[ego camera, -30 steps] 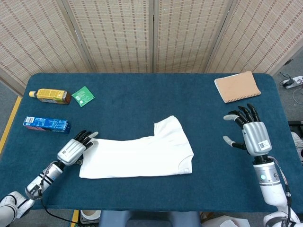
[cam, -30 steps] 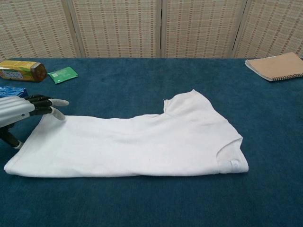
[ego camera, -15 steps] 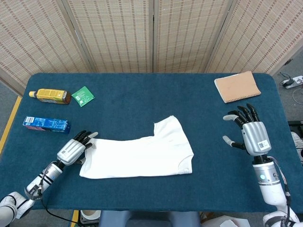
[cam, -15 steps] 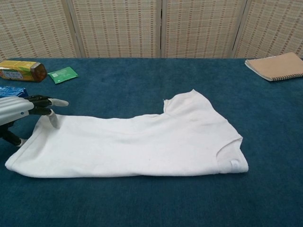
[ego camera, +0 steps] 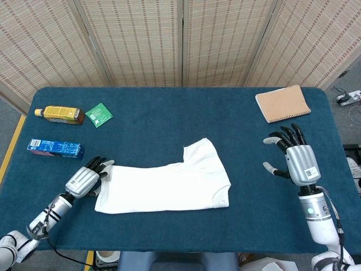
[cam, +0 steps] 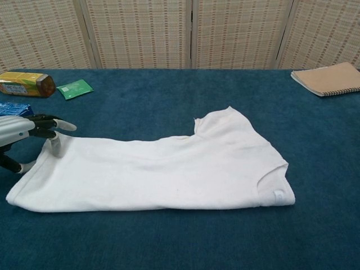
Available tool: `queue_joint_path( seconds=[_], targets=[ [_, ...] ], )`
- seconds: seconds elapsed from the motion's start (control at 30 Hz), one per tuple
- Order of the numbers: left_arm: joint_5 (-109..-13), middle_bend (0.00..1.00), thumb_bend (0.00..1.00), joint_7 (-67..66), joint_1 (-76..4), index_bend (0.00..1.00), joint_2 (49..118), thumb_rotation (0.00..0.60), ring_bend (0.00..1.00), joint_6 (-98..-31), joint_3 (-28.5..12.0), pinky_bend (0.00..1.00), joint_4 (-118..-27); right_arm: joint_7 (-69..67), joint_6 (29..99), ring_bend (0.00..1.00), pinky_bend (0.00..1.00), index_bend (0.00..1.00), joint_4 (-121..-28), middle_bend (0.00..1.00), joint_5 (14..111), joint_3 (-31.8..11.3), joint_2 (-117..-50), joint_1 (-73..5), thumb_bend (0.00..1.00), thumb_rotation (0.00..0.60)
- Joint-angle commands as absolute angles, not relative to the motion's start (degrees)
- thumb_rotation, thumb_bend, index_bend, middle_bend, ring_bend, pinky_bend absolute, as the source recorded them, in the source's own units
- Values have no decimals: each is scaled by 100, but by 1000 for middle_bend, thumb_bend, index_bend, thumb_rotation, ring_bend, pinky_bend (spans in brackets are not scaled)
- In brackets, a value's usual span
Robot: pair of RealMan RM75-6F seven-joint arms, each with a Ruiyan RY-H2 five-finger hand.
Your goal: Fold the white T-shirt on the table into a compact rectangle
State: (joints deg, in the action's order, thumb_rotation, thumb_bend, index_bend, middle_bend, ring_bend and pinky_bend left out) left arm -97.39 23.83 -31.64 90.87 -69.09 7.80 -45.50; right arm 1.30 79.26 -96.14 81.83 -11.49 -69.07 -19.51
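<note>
Our left hand (ego camera: 83, 182) touches the left end of the T-shirt (ego camera: 169, 184), though we cannot tell if it grips the cloth. The T-shirt lies mid-table, long axis left to right. Our right hand (ego camera: 293, 158) hovers spread and empty, well apart from it.

T-shirt (ego camera: 169, 184) mid-table (ego camera: 169, 121), bottle (ego camera: 59, 114) far left, notebook (ego camera: 282, 104) far right.

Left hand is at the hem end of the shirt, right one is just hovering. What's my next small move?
Probably close the left hand on the near-left edge of the white T-shirt: its fingers already touch the hem, but no cloth looks lifted. The right hand hangs open, well clear of the collar end, so the fold likely starts from the left.
</note>
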Motion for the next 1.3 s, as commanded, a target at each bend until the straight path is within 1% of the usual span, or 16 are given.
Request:
queue_joint_path(
  seconds=[0.03, 0.37, 0.5, 0.7, 0.97, 1.1, 1.3],
  targets=[
    [-9753, 126, 467, 2399, -3168, 542, 9085, 600, 41, -6942, 774, 0, -4557, 147, 7930, 126, 0, 365, -9627, 294, 8178, -1149, -6900, -1946, 142, 600],
    [-9779, 151, 526, 2444, -3169, 609, 9025, 600, 58, -6966, 795, 0, -4708, 173, 7947, 127, 0, 367, -9666, 294, 8173, -1155, -6888, -1935, 142, 600],
    [-9775, 184, 543, 2465, -3171, 647, 9004, 600, 86, -6991, 779, 0, -4792, 158, 7960, 127, 0, 373, -9657, 294, 8174, -1154, -6899, -1926, 142, 600],
    [-9705, 232, 544, 2367, -3215, 667, 8913, 600, 110, -6918, 709, 0, -5059, 125, 7991, 127, 0, 375, -9645, 294, 8184, -1163, -6888, -1911, 141, 600],
    [-9499, 235, 544, 1733, -3412, 660, 8438, 600, 111, -6627, 481, 0, -6178, 27, 8032, 127, 0, 377, -9619, 295, 8218, -1178, -6857, -1893, 142, 600],
    [-9359, 235, 546, 1257, -3561, 655, 8127, 600, 108, -6423, 310, 0, -6953, -41, 8089, 128, 0, 378, -9602, 297, 8257, -1181, -6827, -1864, 142, 600],
    [-9178, 235, 552, 706, -3760, 654, 7860, 600, 107, -6248, 20, 0, -7838, -125, 8170, 128, 0, 379, -9599, 297, 8326, -1167, -6746, -1808, 142, 600]
  ],
)
